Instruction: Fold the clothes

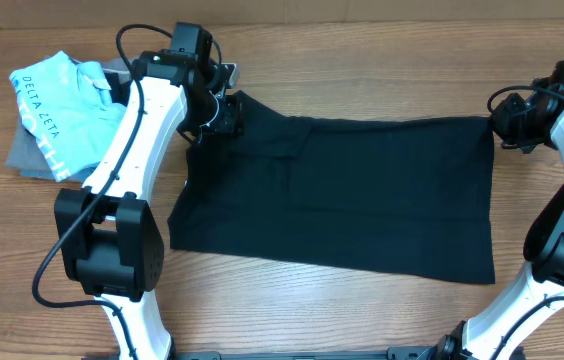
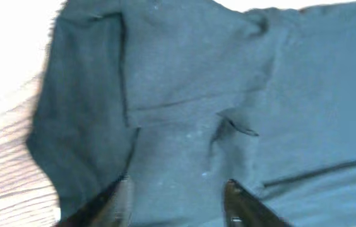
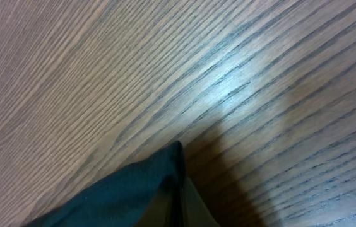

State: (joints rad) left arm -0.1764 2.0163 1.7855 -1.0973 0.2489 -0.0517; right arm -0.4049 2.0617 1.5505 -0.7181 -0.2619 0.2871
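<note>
Cloth covers the middle of the wooden table (image 1: 362,310): the large plain black soft garment (image 1: 342,190) lies spread flat between your two pincers. Your left pincer (image 2: 177,192) hangs over one far corner with its jaws apart and gripping nothing, creased fabric directly beneath and ahead of its fingertips. Your right pincer (image 1: 510,118) is closed at the other far corner and seems to pinch it. Beyond the left pincer's outer side lie a light blue shirt with dark lettering (image 1: 62,110) and grey folded cloth (image 1: 27,155).
</note>
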